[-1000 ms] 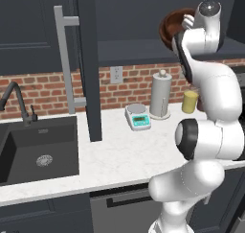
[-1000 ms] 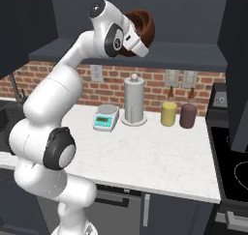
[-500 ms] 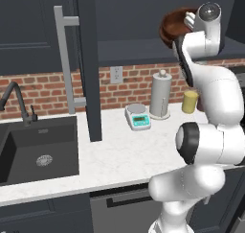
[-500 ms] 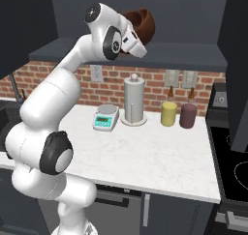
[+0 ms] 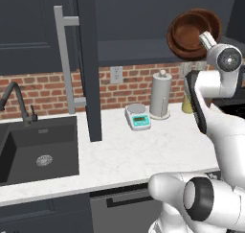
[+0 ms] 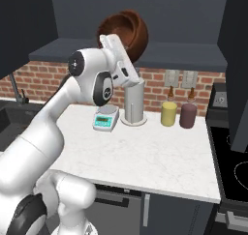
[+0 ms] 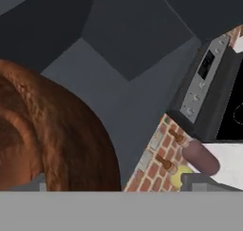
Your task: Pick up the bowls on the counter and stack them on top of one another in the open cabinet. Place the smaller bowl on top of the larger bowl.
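The larger bowl (image 5: pixel 191 33) (image 6: pixel 127 31), wide and reddish-brown, hangs tipped on its side in front of the open cabinet (image 5: pixel 134 16), above its shelf (image 6: pixel 189 55). Its dark inside faces the left base camera. My gripper (image 5: pixel 205 36) (image 6: pixel 107 36) (image 7: pixel 118 182) is open at the bowl's wall. In the hand view the bowl (image 7: pixel 52 130) lies at the left against one fingertip (image 7: pixel 31 183). The cabinet door (image 5: pixel 88 59) stands open with its silver bar handle (image 5: pixel 62 59). The smaller bowl is inside the larger one. Below lies the white counter (image 5: pixel 124 153) (image 6: pixel 145 156).
On the counter by the brick wall stand a small scale (image 5: pixel 138 117) (image 6: pixel 106 119), a paper-towel roll (image 5: pixel 161 95) (image 6: pixel 133 103), a yellow bottle (image 6: pixel 168 110) and a purple bottle (image 6: pixel 187 114). A black sink (image 5: pixel 38 150) with a faucet (image 5: pixel 16 100) is at the left, a stove (image 6: pixel 232 161) at the right.
The bowl has moved a little lower, rightwards in the left base view and leftwards in the right one. The bowl looks larger and is not in the grip.
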Tool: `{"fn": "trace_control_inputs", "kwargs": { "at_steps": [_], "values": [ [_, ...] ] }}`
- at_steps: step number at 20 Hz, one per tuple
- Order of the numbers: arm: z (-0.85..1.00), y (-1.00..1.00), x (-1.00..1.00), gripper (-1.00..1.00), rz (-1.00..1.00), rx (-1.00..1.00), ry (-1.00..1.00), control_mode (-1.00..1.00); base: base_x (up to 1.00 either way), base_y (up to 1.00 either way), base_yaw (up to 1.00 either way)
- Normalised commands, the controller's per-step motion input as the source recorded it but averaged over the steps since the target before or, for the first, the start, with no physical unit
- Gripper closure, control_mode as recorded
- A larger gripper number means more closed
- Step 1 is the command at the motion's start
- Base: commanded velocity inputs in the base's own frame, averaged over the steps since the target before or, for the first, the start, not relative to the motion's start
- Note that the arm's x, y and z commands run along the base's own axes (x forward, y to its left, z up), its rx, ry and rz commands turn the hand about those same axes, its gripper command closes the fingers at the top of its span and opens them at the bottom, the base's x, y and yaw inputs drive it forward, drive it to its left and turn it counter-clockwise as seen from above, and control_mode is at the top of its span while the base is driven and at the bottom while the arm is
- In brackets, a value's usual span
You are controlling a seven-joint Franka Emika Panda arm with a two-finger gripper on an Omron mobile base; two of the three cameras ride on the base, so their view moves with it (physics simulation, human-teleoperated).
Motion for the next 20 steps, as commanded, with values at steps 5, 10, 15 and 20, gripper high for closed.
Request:
{"fn": "trace_control_inputs", "kwargs": {
  "at_steps": [5,10,15,20],
  "values": [
    [-0.34,0.0,-0.9,-1.0,0.0,0.03,-0.15,-1.0,0.0,0.0,0.0],
    [0.43,-0.02,-0.06,-1.0,0.0,0.07,-0.17,-1.0,0.0,0.0,0.0],
    [0.92,-0.01,0.43,-1.0,0.0,0.22,0.06,-1.0,0.0,0.0,0.0],
    [-0.08,0.0,1.0,-1.0,0.0,0.08,0.45,-1.0,0.0,0.0,0.0]
  ]
}}
